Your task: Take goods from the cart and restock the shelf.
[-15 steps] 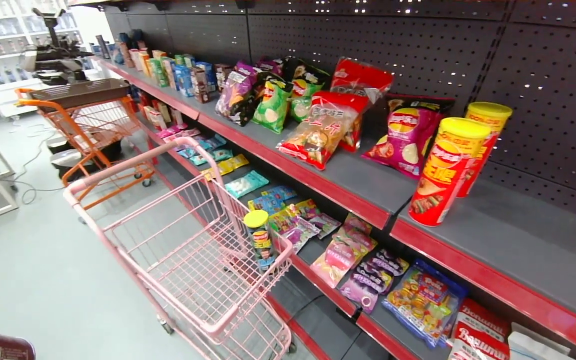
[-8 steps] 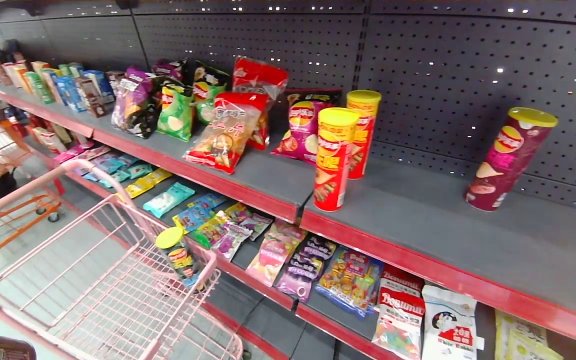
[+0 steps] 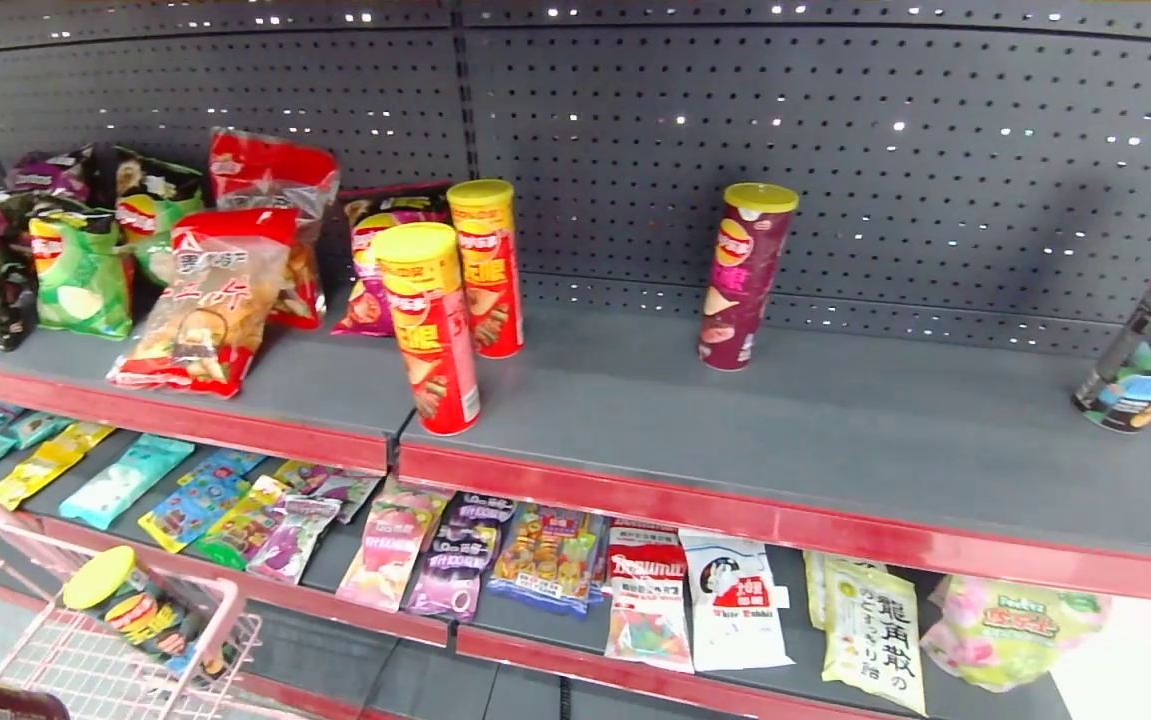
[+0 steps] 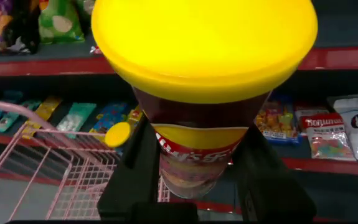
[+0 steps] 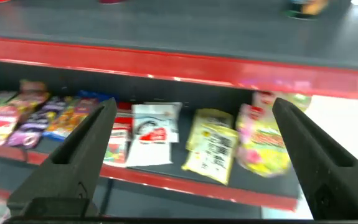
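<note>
A shop: red-edged grey metal shelves point(image 3: 835, 430) hold bright snack bags point(image 3: 205, 300) and crisp tubes point(image 3: 430, 325); pink wire shopping cart point(image 3: 231, 600) alongside.

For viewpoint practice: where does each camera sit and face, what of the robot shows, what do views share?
Head: on the head, facing down at the upper shelf and pink cart.
Left wrist: faces the cart past the left gripper, shut on a canister.
Right wrist: faces the lower shelf past the open right gripper.
Shared: a white packet in all three; the cart in two.
</note>
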### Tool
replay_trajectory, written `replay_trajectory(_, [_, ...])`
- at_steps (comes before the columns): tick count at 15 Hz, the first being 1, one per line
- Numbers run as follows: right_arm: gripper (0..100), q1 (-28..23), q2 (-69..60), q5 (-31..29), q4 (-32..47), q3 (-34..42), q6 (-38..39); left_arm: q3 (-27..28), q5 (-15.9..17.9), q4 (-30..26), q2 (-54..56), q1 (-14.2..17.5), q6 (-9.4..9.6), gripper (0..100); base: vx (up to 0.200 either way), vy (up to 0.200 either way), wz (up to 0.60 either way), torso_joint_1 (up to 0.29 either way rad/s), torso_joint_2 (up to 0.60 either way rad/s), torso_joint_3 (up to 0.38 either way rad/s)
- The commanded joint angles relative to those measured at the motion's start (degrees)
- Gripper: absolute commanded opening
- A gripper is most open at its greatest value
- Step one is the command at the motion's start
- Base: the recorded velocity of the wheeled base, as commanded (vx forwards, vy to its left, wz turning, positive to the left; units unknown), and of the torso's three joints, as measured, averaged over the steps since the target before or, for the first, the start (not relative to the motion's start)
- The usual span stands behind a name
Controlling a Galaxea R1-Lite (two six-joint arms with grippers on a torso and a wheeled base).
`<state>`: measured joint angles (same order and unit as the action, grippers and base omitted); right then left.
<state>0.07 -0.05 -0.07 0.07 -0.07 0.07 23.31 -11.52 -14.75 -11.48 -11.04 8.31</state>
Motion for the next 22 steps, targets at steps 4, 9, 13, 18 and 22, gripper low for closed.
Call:
replay_trajectory(4, [100, 0.0, 0.0, 0.0, 0.0, 0.1, 0.0, 0.5, 0.0, 0.3, -0.7, 0.0, 6.19, 0, 0.0, 0.0, 0.0, 0.0, 0.0, 0.0])
replay_trajectory(9, [100, 0.0, 0.0, 0.1, -0.1, 0.1, -0.1, 0.5, 0.1, 0.2, -0.2, -0.1, 6.8, 0, 0.12, 0.0, 0.0, -0.002, 0.0, 0.0])
replay_trajectory(13, [100, 0.0, 0.0, 0.2, -0.1, 0.1, 0.1, 0.4, 0.5, 0.2, 0.6, -0.3, 8.03, 0, 0.1, 0.0, 0.0, -0.003, 0.0, -0.001])
replay_trajectory(18, [100, 0.0, 0.0, 1.8, -0.1, -0.2, -1.5, 0.9, 7.6, 0.0, 3.9, -2.6, 6.1, 0, 0.0, 0.0, 0.0, 0.0, 0.0, 0.0])
replay_trajectory(22, [100, 2.0, 29.5, 9.4, 0.3, -27.8, 3.9, 1.1, 11.4, 0.0, 2.8, -2.4, 0.04, 0, 0.0, 0.0, 0.0, 0.0, 0.0, 0.0])
